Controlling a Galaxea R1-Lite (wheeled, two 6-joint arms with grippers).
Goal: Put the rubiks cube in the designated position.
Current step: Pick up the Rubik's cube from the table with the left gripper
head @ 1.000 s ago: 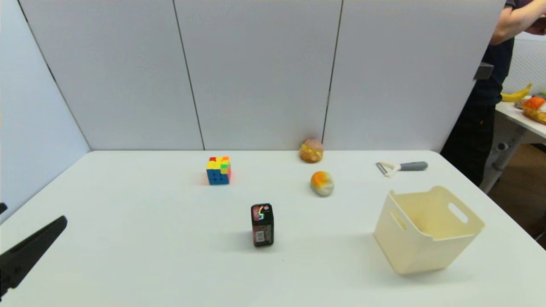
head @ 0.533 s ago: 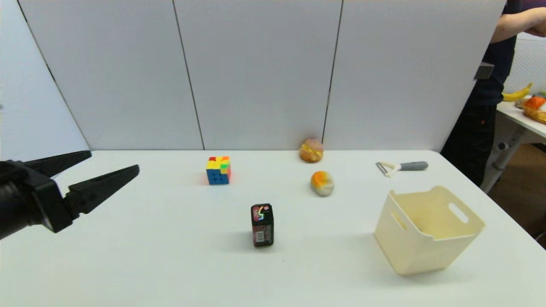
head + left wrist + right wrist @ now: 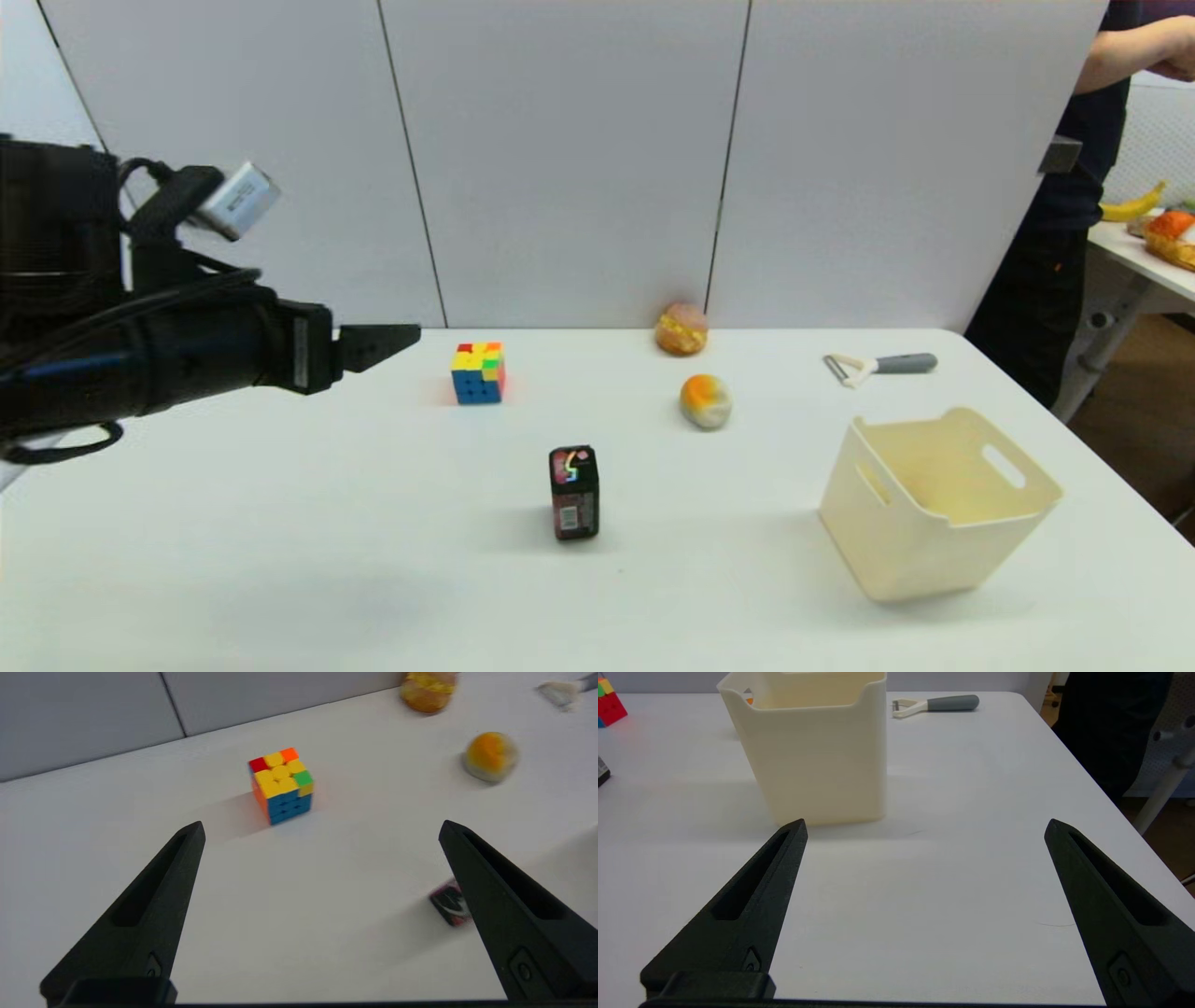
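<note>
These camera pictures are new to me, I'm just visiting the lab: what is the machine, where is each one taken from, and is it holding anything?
It is a two-armed robot at a white table. One picture looks down from its head; the other two look out from each wrist, between that arm's two black fingers. The left gripper is raised, open and empty, pointing at the rubiks cube, which sits untouched. The right gripper is open and empty too, low near a cream bin. Also on the table: a small black box, two bread-like items and a peeler.
</note>
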